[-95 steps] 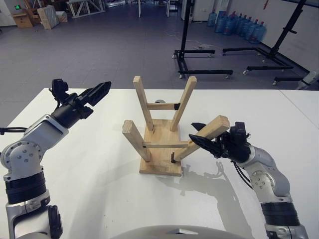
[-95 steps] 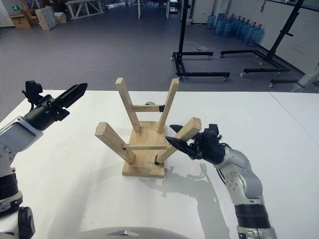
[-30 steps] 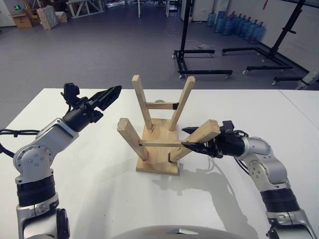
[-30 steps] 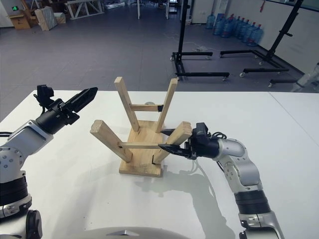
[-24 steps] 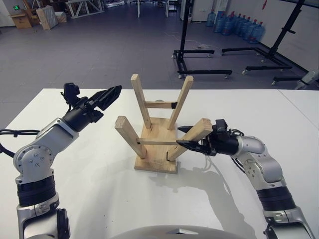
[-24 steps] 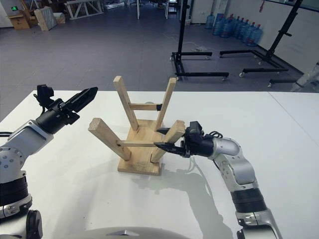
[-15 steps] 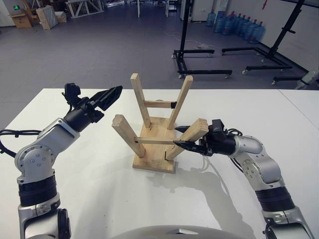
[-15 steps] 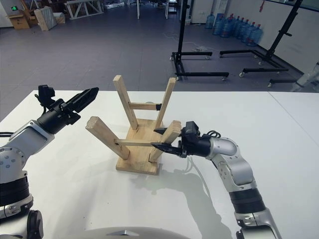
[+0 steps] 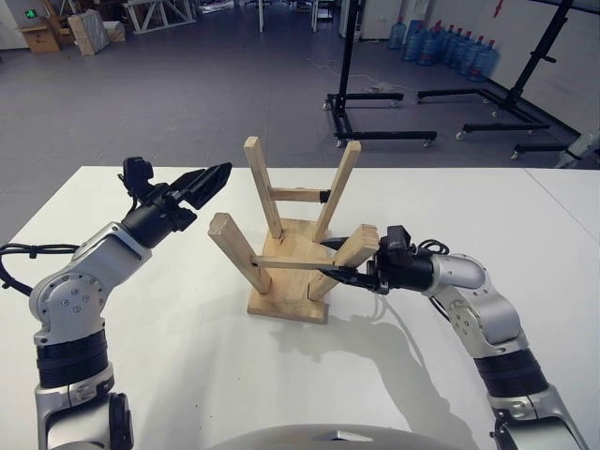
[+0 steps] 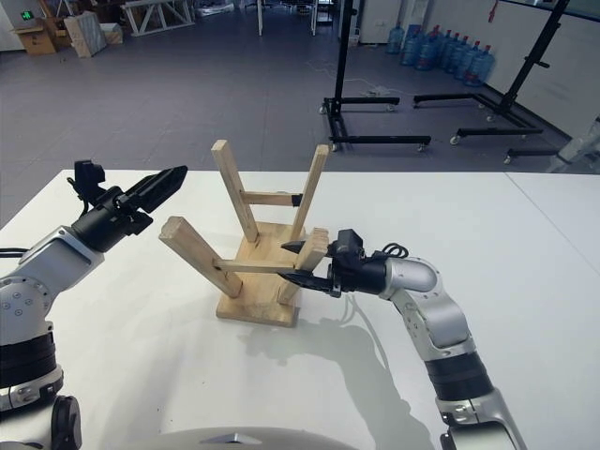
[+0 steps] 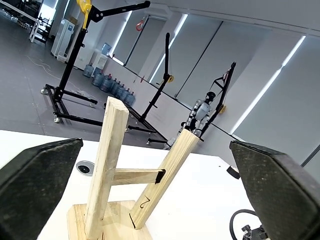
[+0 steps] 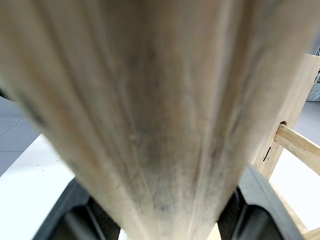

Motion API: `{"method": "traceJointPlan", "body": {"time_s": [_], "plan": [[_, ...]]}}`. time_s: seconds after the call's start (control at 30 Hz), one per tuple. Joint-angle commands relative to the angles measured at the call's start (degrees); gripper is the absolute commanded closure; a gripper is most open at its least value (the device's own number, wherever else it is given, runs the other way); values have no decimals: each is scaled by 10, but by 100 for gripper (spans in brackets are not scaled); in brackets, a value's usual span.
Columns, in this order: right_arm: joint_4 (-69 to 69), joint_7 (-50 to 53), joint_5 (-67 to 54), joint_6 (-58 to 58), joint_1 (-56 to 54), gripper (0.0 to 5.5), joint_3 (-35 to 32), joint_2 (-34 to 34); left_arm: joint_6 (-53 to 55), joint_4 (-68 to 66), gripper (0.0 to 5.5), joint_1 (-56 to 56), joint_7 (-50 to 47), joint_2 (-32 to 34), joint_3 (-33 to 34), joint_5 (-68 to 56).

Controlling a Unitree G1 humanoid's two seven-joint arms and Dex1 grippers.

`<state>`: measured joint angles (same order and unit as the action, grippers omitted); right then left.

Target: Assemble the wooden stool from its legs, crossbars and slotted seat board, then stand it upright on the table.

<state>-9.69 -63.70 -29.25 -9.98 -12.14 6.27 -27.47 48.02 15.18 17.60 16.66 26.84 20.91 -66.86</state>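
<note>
Stool: upside down on the table, seat board flat, four legs pointing up.
Right tool: clamped on the near right leg, around its middle.
Left tool: fingers spread wide, holding nothing, hovering left of the stool and aimed at it.
Leg axis: the near right leg slants up and outward from the seat board toward the right arm; the near left leg leans the opposite way, with a crossbar between them.
Nearer arm: right for the held leg, left for the other.
Likely need: tipping the held leg inward to seat it squarely.
</note>
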Motion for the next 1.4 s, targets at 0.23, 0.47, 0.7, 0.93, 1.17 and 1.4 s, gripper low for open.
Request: {"method": "traceJointPlan", "body": {"time_s": [0.23,0.47,0.7,0.93,1.17,1.4], "plan": [[-42,85,29,-57,-24,345,20,18,31,124,10,138,-82,151,-53,113],[-40,185,101,-88,-68,345,86,83,8,187,10,188,-66,217,-277,379],[-16,260,151,-139,-100,345,116,127,-77,187,10,134,-46,212,-342,543],[2,287,167,-162,-101,345,126,147,-117,149,10,90,-8,172,-297,565],[-5,290,164,-171,-96,345,123,147,-167,120,10,82,25,156,-313,618],[-6,290,162,-174,-101,345,128,153,-259,43,10,69,51,137,-349,697]]}}
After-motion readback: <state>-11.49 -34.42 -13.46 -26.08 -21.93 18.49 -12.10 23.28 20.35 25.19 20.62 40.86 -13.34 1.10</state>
